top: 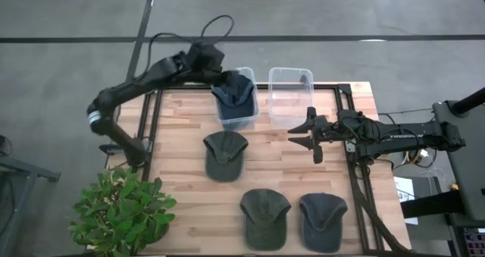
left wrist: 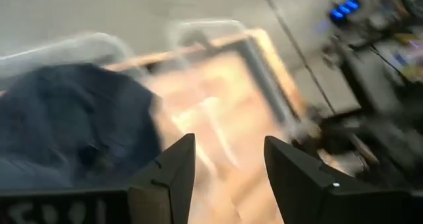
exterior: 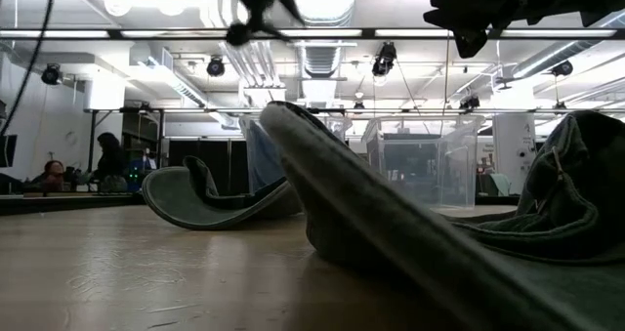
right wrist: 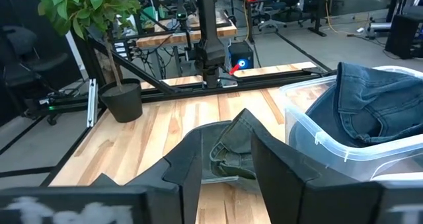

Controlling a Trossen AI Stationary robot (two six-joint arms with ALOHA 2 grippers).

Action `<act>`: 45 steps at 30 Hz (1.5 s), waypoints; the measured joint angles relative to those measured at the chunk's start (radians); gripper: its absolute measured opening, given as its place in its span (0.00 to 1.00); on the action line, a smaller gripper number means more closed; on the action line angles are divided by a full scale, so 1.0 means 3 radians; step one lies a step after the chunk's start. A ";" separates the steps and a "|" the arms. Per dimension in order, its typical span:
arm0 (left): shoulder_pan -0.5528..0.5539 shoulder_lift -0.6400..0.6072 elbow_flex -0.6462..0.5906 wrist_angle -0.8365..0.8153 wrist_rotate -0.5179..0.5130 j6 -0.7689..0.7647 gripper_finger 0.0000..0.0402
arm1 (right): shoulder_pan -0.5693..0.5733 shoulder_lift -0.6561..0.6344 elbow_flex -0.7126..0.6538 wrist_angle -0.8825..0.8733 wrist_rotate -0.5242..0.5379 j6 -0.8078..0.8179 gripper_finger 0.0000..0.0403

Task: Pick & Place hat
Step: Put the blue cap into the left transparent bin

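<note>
The left end effector (top: 222,76) hovers above the left of 2 clear bins (top: 236,117) at the far edge of the tabletop (top: 182,136), its fingers (left wrist: 168,171) spread apart with nothing between them. A dark blue hat (top: 234,92) lies in that bin; the left wrist view is blurred, so whether it touches the fingers is unclear. The right-hand bin (top: 289,90) stands just beside it. The right end effector (top: 301,133) hangs over the tabletop near that bin, fingers (right wrist: 188,161) partly open and empty. 3 green hats lie on the wood: 1 in the middle (top: 225,155), 2 nearer the front edge (top: 265,217) (top: 322,220). A potted plant (top: 121,208) stands at the front left corner.
</note>
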 joint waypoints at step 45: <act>-0.2714 -0.1478 -0.2964 0.1805 -0.2334 -0.0197 0.43 | 0.0895 -0.0732 0.0174 -0.0388 -0.0624 0.0728 0.28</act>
